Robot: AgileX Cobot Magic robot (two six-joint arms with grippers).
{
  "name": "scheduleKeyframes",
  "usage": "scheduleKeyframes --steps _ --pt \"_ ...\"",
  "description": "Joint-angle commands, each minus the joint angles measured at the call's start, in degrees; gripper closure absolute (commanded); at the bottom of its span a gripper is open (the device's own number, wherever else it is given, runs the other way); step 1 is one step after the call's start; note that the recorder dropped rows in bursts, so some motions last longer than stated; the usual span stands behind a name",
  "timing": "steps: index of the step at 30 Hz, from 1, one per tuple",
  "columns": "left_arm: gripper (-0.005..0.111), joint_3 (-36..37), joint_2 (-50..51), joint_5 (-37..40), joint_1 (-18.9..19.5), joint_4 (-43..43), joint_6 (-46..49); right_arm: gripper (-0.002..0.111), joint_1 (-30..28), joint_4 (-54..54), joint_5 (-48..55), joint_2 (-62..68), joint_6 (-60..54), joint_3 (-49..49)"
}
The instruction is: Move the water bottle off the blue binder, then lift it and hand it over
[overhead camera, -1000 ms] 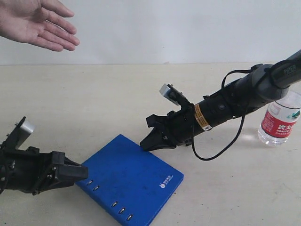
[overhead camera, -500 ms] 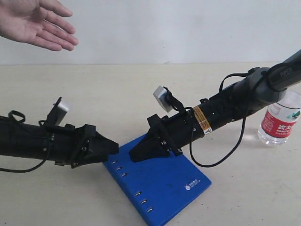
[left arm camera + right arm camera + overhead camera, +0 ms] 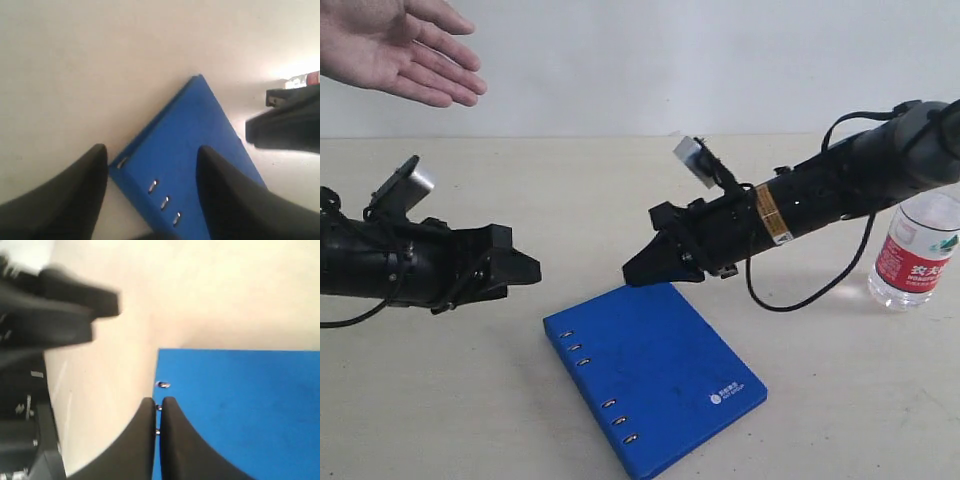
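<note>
Left jaws: spread wide, empty; right jaws: pressed shut to a point, empty. Step in hand, judged: the water bottle (image 3: 915, 255) stands apart from the blue binder (image 3: 655, 380), so the binder's lift comes next. Done well, the open jaws would come level with the desk (image 3: 570, 190), straddle the spine corner squarely and close only once the cover sits deep between them. The shut jaws might tip or steady the far corner so that the flat cover offers an edge. Exterior view: left arm (image 3: 410, 265) low and nearly level, reaching toward the middle, its tip in the air just off the binder's spine corner. Right arm (image 3: 840, 190) slopes down from the right across the middle, its tip hovering just above the far corner; contact cannot be told. Binder flat on the desk. Bottle upright at far right, partly behind the right arm, well apart from the binder. Person's hand (image 3: 400, 50) open at upper left, high over the desk. Left wrist view: binder (image 3: 200, 150) corner with its slots framed between the spread jaws, not touched; the right arm's dark tip beyond. Right wrist view: closed jaws over the slotted edge of the binder (image 3: 240, 410); the left arm a dark blur opposite.
</note>
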Motion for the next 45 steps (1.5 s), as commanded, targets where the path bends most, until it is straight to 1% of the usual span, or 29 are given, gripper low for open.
scheduleKeyframes --steps 1,4,5,7,11,13,15,17,20,21,22,24,27,29,30,31,33,35,36,38,45 --pt "0.055 6.62 -5.62 -0.04 -2.09 0.06 -2.61 0.108 -3.95 0.2 3.19 -0.85 -0.78 1.27" --pt "0.055 10.03 -7.58 -0.58 -4.94 0.06 -3.66 0.108 -4.93 0.2 6.5 -0.85 -9.52 4.44" --pt "0.055 10.35 -7.84 -0.47 -7.02 0.06 -3.79 0.108 -4.93 0.2 6.75 -0.85 -18.65 7.15" --pt "0.055 9.91 -7.7 -0.9 -9.03 0.06 -3.79 0.108 -4.68 0.2 9.13 -0.85 -22.09 10.17" --pt "0.055 8.68 -7.35 -3.57 -11.84 0.06 -4.02 0.108 -4.81 0.2 18.32 -0.85 -21.14 16.16" --pt "0.055 8.59 -7.04 -4.99 -12.57 0.06 -4.07 0.108 -4.81 0.2 18.12 -1.34 -21.28 19.22" --pt "0.055 8.59 -5.63 -5.16 -12.57 0.06 -5.54 0.108 -4.81 0.2 19.38 -3.1 -21.67 20.23" --pt "0.055 8.59 -3.37 -3.92 -12.57 0.06 -6.23 0.108 -4.81 0.2 23.19 -5.95 -20.55 20.23" --pt "0.055 8.59 -2.35 -3.26 -12.57 0.06 -6.33 0.108 -4.81 0.2 23.55 -12.6 -18.41 20.56" --pt "0.055 8.47 -2.35 -3.36 -12.57 0.06 -6.46 0.108 -4.81 0.2 25.01 -14.22 -17.07 21.42" --pt "0.055 8.47 -2.35 -3.34 -12.57 0.06 -6.59 0.108 -4.81 0.2 28.64 -16.39 -15.65 23.54" --pt "0.055 8.47 -2.35 -3.34 -12.57 0.06 -6.59 0.108 -4.81 0.2 31.45 -18.08 -15.65 27.52" --pt "0.055 8.47 -2.35 -3.34 -12.57 0.06 -6.59 0.107 -4.81 0.2 27.07 -18.0 -13.98 29.61" --pt "0.055 8.47 -2.35 -3.34 -12.57 0.06 -6.59 0.102 -4.81 0.2 23.53 -18.0 -12.83 29.71" --pt "0.055 8.47 -2.35 -3.2 -12.57 0.06 -6.58 0.097 -4.81 0.2 22.5 -18.0 -12.17 29.71" --pt "0.055 8.47 -2.35 -3.01 -12.57 0.06 -6.58 0.086 -4.81 0.2 22.24 -18.0 -11.3 29.71" --pt "0.055 8.47 -2.35 -3.01 -12.57 0.06 -6.58 0.07 -4.81 0.2 23.09 -17.9 -10.99 29.71" --pt "0.055 8.47 -2.35 -3.01 -12.57 0.06 -6.58 0.059 -4.81 0.2 25.89 -17.9 -9.62 29.71" --pt "0.055 8.47 -2.35 -3.01 -12.57 0.06 -6.58 0.058 -4.81 0.2 27.47 -17.9 -9.08 29.71" --pt "0.055 8.47 -2.35 -3.01 -12.57 0.06 -6.58 0.058 -4.81 0.2 29.8 -17.79 -8.77 29.71" --pt "0.055 8.47 -2.35 -2.79 -12.57 0.06 -6.58 0.058 -4.81 0.2 28.19 -15.11 -8.36 29.71"
